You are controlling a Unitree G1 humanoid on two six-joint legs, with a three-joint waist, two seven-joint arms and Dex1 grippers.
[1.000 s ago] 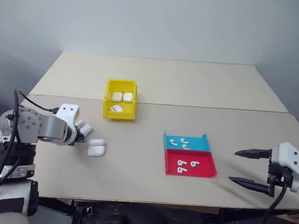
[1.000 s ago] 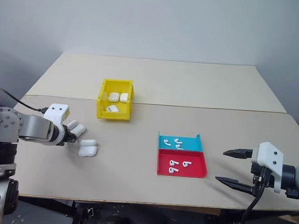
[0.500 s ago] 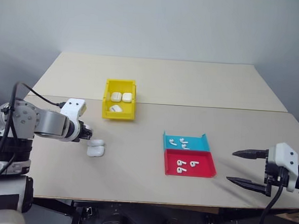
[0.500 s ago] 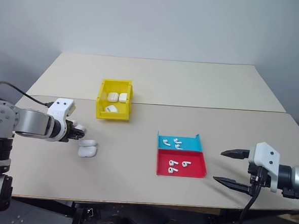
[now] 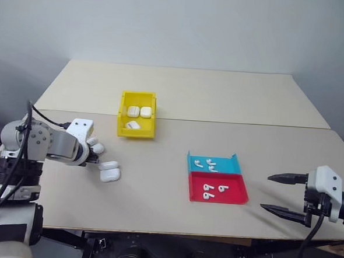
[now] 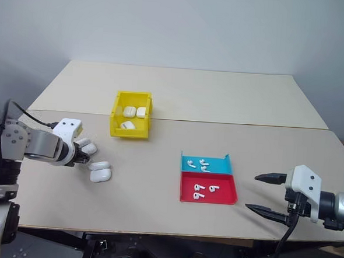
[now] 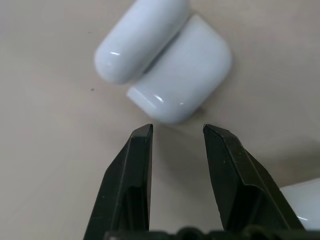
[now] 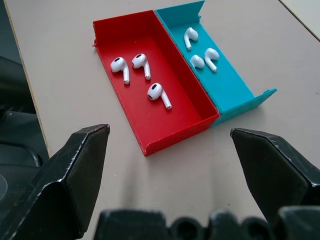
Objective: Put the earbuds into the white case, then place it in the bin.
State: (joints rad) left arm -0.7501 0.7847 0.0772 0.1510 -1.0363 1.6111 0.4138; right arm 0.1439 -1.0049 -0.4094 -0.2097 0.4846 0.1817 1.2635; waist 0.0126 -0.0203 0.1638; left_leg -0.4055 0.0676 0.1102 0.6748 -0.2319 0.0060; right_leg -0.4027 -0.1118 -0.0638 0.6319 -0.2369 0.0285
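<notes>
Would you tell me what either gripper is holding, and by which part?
Nothing: the left gripper points at the open white case without gripping; the right gripper is open.

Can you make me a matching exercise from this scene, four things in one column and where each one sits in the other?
Things:
1. bin
2. open white case
3. red tray
4. cyan tray

Places:
A. just in front of the cyan tray
B. by the left gripper
C. behind the red tray
D. near the table's middle seam, holding three cases

Pairs: 1-D, 2-B, 3-A, 4-C
</notes>
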